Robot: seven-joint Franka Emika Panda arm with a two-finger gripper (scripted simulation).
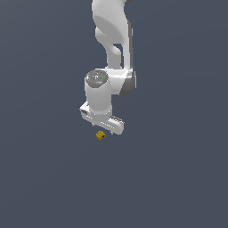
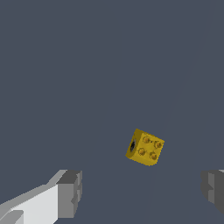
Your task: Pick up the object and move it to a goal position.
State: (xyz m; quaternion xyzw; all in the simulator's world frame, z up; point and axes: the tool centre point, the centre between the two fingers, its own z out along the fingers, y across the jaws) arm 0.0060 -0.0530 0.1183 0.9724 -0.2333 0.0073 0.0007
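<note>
Flat slate-blue table [image 1: 44,178] fills both pictures with no edge, wall or marker showing, so no goal position can be made out. By my reading the task is at its very start: the small yellow-gold cube with studs on one face and a dark hole in another [image 1: 101,136] lies untouched on the table, just below the centre of the exterior view, right at the lower edge of the white robot hand. The lift and the carry to the goal are both still to do.

From the wrist camera the cube [image 2: 145,147] sits right of centre, tilted a little relative to the frame, clear of everything. The white arm's gripper [image 2: 142,192] has its grey-tipped fingers [image 2: 70,194] spread wide, one at the lower left of that picture and the other at the lower right edge, with bare table between them. They are released, holding nothing and touching nothing. The cube lies beyond the gap rather than within it, nearer the right-hand finger's side, so I judge the hand must move over it before descending to close.
</note>
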